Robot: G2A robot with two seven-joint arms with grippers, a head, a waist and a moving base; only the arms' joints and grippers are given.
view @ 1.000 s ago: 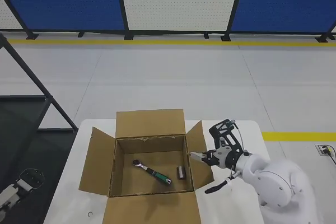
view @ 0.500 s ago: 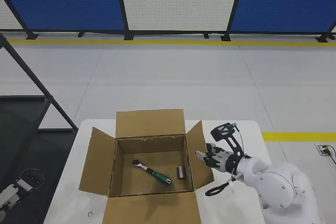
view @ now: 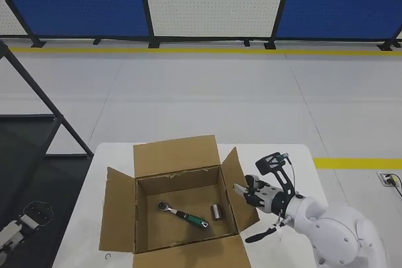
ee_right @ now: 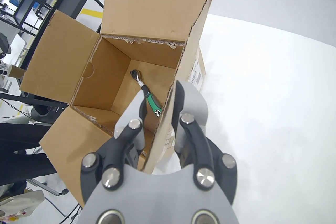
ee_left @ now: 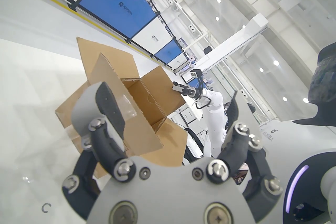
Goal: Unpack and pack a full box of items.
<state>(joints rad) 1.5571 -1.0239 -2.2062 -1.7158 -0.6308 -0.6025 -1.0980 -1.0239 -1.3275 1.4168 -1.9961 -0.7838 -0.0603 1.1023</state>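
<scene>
An open cardboard box (view: 181, 182) stands on the white table (view: 281, 155) with all flaps out. On its floor lie a ratchet wrench with a green handle (view: 182, 215) and a small metal cylinder (view: 216, 212). My right gripper (view: 244, 191) is partly open around the box's right flap (view: 236, 175). In the right wrist view, the gripper (ee_right: 162, 104) has one finger on each side of the flap (ee_right: 195, 33), with the wrench (ee_right: 147, 96) inside. My left gripper (ee_left: 170, 93) is open and holds nothing, low beside the table's left side, facing the box (ee_left: 147, 104).
A black metal rack (view: 27, 87) stands left of the table. A small C-shaped ring (view: 107, 256) lies on the table near the front left corner. Bare tabletop shows behind the box and to its right around the right arm.
The box has turned a little and slid toward the table's front, pulled by the right gripper on its flap. The wrench and cylinder shifted with it. The left arm has not moved.
</scene>
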